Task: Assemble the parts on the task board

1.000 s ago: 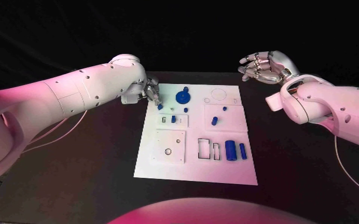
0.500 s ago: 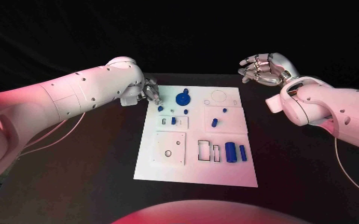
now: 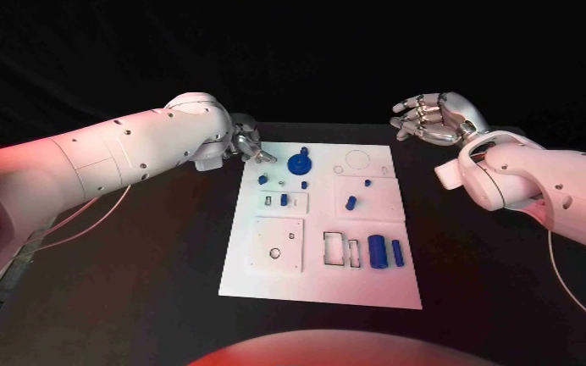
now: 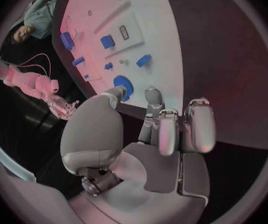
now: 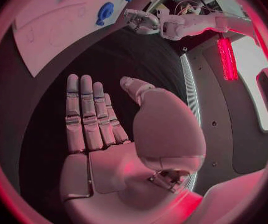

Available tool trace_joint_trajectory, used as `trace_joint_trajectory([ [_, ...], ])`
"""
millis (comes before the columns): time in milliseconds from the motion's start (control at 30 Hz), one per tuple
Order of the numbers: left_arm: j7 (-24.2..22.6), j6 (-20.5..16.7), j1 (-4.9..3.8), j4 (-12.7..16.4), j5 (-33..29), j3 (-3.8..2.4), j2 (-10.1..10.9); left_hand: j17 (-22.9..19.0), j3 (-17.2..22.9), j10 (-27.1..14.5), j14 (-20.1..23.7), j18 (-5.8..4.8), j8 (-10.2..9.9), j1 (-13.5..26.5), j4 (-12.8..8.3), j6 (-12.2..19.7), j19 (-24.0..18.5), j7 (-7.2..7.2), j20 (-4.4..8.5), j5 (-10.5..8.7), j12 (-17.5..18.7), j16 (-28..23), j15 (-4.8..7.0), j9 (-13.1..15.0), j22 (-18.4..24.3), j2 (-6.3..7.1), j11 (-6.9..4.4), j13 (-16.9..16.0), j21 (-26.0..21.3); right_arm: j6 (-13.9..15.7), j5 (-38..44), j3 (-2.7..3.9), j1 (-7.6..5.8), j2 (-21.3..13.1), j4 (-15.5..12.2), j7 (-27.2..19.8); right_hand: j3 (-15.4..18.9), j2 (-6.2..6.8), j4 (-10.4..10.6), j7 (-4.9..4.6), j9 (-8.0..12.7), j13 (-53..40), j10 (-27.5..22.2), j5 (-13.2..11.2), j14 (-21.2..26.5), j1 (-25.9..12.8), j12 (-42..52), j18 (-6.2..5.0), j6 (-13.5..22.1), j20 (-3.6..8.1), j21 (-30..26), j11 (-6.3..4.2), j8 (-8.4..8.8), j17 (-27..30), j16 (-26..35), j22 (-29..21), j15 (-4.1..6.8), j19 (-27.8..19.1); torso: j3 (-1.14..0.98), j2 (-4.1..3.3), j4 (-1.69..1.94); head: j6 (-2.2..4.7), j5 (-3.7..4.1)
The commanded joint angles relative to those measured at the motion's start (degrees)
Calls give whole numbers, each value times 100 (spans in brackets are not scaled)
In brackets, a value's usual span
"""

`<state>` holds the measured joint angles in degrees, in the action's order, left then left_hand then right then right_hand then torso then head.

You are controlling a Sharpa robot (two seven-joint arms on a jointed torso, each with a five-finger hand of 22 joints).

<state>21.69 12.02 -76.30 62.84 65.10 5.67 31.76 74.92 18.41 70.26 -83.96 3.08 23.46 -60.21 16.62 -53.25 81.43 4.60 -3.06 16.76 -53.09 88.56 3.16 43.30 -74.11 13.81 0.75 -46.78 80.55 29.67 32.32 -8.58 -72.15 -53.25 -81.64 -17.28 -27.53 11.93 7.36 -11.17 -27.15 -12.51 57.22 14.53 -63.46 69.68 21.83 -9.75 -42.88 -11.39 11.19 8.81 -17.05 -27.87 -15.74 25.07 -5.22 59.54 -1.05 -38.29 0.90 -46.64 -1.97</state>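
Care at this step would have lain in bringing the left hand (image 3: 248, 146) down over one small part without brushing its neighbours, since the blue pieces at the far end of the task board (image 3: 320, 290) sat close together. A slow approach from the board's left edge, fingers parted just enough for one piece, looked the safest way; a broad sweep could have knocked the loose parts out of place.

That hand hovered at the far left corner of the board, holding nothing, its fingers apart and only partly curled in the left wrist view (image 4: 171, 129). The round blue part (image 3: 298, 162) stood just beside the fingertips, toward the board's middle. A small blue peg (image 3: 262, 179) lay just nearer the robot than the hand, close to the board's left edge. I could not tell whether any finger touched the board.

The right hand (image 3: 430, 118) was raised well apart from the board, beyond its far right corner, empty with its fingers loosely curled in the head view and straight in the right wrist view (image 5: 90, 119). Two blue cylinders (image 3: 386, 250) lay side by side near the board's near right part, far from both hands. The board lay flat on the dark worktop (image 3: 146, 256).
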Motion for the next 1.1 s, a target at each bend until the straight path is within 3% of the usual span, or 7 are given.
trace_joint_trajectory([
  [33, -446, 368, -25, 146, 630, -8, 13, 1206, -775, -106, -495, 70, -98, -236, 10, -17, -82, 72, -37, -182, 54, -39, -31, -79, 90, -285, 32, 91, -77, -47, 10, 0, 11, 3, 3, -53, 32, -36, 8, -179, 5, 9, -21, 25, -18, -8, 19, -67, 10, -5, -29, -3, -31, 3, 30, -9, -22, 37, 1, -1, -5, 6, -3],
  [200, -587, 844, -36, 264, 1205, -8, 14, 1189, -1184, -181, -487, 93, -160, -528, 18, -10, -126, 77, -44, -200, 115, -50, -71, -139, 158, -357, 34, 190, -134, -53, 10, 0, 19, 2, 0, -49, 35, -35, 10, -180, 7, 13, -25, 28, -17, -10, 19, -66, 12, -5, -31, -2, -31, 3, 34, -14, -23, 38, 1, -12, -7, 2, -18],
  [433, -638, 1289, -40, 262, 1659, 16, -36, 1202, -1250, -196, -492, 93, -200, -842, 11, -28, -125, 70, -50, -196, 131, -41, -65, -189, 153, -430, 24, 234, -138, -60, 9, 0, 27, 2, -5, -45, 37, -36, 11, -180, 8, 15, -26, 33, -16, -10, 20, -66, 13, -6, -33, -2, -32, 3, 36, -17, -24, 39, 0, -11, -5, -16, -24],
  [800, -666, 1170, -24, 89, 2036, 42, -162, 1208, -1248, -199, -494, 92, -215, -920, 16, -39, -121, 72, -50, -188, 133, -37, -66, -210, 146, -487, 24, 245, -137, -62, 9, 0, 31, 19, -9, -46, 37, -36, 11, -180, 8, 15, -26, 33, -16, -10, 20, -66, 13, -6, -33, -2, -32, 3, 36, -17, -24, 39, -1, -17, -10, -28, -31],
  [1100, -687, 1280, -20, 97, 1873, 44, -183, 1240, -1238, -192, -506, 84, -221, -944, 20, -58, -103, 70, -50, -185, 135, -17, -64, -224, 114, -543, 22, 257, -118, -65, 9, 1, 34, 36, 3, -47, 37, -36, 11, -180, 8, 15, -26, 33, -16, -10, 20, -66, 13, -6, -33, -2, -32, 3, 36, -17, -24, 39, -2, -11, -1, -64, -25],
])
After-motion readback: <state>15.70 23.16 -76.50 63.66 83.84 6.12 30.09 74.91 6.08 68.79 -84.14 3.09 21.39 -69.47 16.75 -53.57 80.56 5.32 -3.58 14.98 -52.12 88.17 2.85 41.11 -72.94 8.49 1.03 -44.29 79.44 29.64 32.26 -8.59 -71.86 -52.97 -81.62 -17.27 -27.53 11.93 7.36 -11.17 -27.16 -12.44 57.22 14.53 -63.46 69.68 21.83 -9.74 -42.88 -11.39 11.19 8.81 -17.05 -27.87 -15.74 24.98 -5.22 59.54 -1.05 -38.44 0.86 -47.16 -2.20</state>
